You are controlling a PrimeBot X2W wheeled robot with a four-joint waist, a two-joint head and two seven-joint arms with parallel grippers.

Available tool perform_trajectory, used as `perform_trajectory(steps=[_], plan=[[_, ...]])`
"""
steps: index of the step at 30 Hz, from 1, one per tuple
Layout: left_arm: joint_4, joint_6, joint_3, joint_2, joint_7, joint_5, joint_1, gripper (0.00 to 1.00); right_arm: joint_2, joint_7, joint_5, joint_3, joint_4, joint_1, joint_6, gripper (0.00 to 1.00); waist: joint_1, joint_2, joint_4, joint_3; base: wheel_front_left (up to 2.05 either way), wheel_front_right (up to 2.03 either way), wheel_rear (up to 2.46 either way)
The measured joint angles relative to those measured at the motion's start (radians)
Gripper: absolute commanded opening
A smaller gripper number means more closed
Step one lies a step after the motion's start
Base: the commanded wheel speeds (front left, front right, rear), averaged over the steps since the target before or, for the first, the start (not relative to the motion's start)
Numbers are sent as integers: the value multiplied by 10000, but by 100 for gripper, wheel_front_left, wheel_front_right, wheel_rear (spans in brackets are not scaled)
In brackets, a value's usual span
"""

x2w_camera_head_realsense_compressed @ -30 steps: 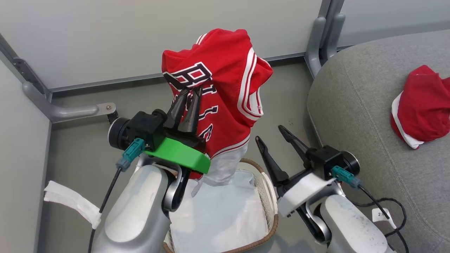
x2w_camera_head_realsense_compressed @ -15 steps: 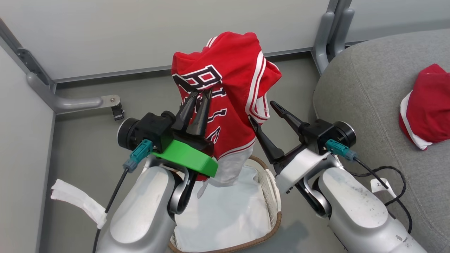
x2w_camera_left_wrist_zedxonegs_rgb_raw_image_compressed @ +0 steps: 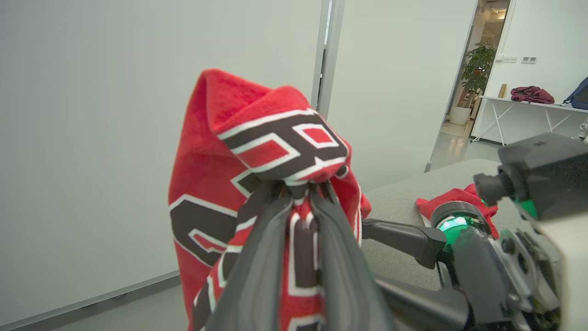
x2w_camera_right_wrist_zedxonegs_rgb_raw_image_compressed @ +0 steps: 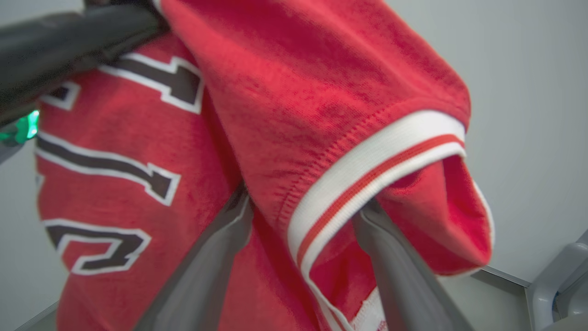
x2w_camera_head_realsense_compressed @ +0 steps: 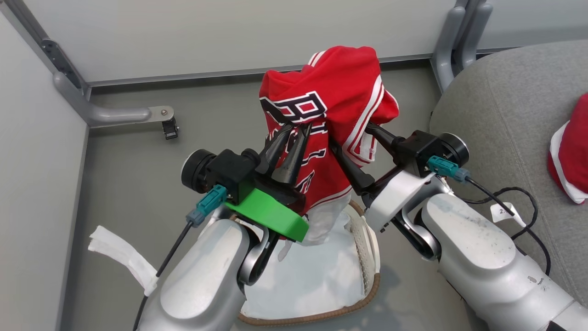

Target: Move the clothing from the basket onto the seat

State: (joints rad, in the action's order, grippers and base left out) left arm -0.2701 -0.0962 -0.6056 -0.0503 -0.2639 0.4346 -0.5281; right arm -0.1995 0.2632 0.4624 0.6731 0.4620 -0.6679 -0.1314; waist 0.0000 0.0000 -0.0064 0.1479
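Left claw [x2w_camera_head_realsense_compressed: 294, 128], fingers pressed together, pinches the red jersey [x2w_camera_head_realsense_compressed: 340, 87] and holds it aloft; right claw [x2w_camera_head_realsense_compressed: 356, 140] is spread, straddling a fold. At 3 o'clock in the head view lies the grey seat [x2w_camera_head_realsense_compressed: 496, 105], with red shorts [x2w_camera_head_realsense_compressed: 572, 151] on it. At 6 o'clock the basket [x2w_camera_head_realsense_compressed: 370, 248] sits beneath the jersey, a white liner sheet [x2w_camera_head_realsense_compressed: 317, 280] inside. Where the head view buries the right fingertips in cloth, the right wrist view shows a white-and-red banded hem [x2w_camera_right_wrist_zedxonegs_rgb_raw_image_compressed: 367, 170] between them. Black, white-outlined lettering [x2w_camera_left_wrist_zedxonegs_rgb_raw_image_compressed: 285, 147] bunches at the left pinch.
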Motion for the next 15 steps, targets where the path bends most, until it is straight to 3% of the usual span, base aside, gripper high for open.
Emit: perform_trajectory(steps=[9, 10, 12, 13, 15], plan=[[19, -69, -364, 0, 0, 213, -153, 0, -230, 0, 796, 821, -301, -406, 0, 100, 0, 0, 436, 222, 0, 0, 0], [12, -82, -374, 0, 0, 222, -156, 0, -211, 0, 846, 857, -309, -419, 0, 95, 0, 0, 461, 250, 0, 0, 0], [-2, -94, -395, 0, 0, 234, -160, 0, -176, 0, 844, 876, -311, -480, 0, 6, 0, 0, 498, 303, 0, 0, 0], [-4, -94, -401, 0, 0, 242, -164, 0, -169, 0, 842, 874, -311, -505, 0, 0, 0, 0, 509, 321, 0, 0, 0], [-4, -102, -420, 0, 0, 297, -175, 0, -167, 0, 840, 848, -290, -554, 0, 0, 0, 0, 539, 362, 0, 0, 0]])
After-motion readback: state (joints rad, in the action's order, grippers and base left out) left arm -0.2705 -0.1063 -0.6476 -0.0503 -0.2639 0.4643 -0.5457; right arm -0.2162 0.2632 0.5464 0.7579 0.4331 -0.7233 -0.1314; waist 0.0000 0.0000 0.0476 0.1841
